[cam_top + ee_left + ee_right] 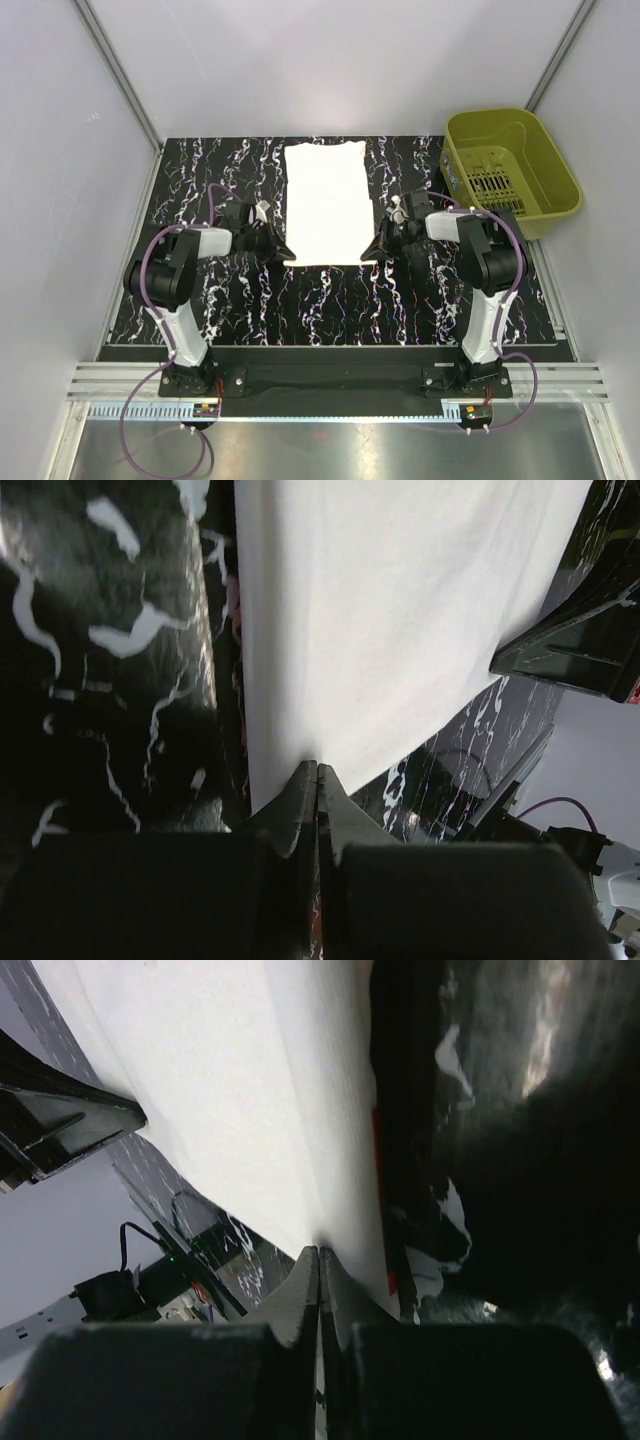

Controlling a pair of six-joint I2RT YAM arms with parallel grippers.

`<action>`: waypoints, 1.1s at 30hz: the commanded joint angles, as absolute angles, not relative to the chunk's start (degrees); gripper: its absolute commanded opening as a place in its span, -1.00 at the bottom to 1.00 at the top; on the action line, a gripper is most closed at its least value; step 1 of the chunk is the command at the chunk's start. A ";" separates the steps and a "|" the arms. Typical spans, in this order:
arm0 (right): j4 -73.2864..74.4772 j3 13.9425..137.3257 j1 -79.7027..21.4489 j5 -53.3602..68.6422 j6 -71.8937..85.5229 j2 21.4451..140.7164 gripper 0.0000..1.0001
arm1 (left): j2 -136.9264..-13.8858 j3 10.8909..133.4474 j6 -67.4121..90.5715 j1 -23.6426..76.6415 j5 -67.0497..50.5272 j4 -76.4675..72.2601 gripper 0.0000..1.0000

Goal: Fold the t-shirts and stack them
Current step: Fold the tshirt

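Top external view: a white t-shirt (325,200) lay flat on a black table (330,310) veined with white, folded into a long narrow strip running from the far edge toward the arms. The left gripper (283,254) sat at the strip's near left corner and the right gripper (371,254) at its near right corner, both low against the table. An olive-green basket (512,170) stood at the far right, partly off the table's edge and well apart from the shirt.

Left wrist view: the two black fingers were pressed together with the white fabric's corner pinched between their tips.

Right wrist view: the fingers met in the same way, clamped on the shirt's edge, with the cloth stretching away from them over the dark table.
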State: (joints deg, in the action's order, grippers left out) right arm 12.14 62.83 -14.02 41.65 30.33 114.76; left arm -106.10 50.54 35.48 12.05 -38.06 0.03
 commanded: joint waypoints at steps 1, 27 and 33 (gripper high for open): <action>10.73 57.32 -14.24 38.32 30.23 111.89 -0.97 | -105.04 43.43 35.41 12.57 -28.22 9.40 -1.00; 24.18 58.95 -21.10 30.85 30.59 89.25 -0.85 | -61.86 41.29 40.53 20.83 -22.15 33.93 -0.34; 14.71 80.83 -15.30 37.17 31.55 111.65 -0.91 | -65.39 44.30 41.91 20.83 -25.83 28.32 -0.41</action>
State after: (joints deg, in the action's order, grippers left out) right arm 19.14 73.28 -17.58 34.46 32.75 101.23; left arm -64.01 44.27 41.87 20.80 -24.25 29.61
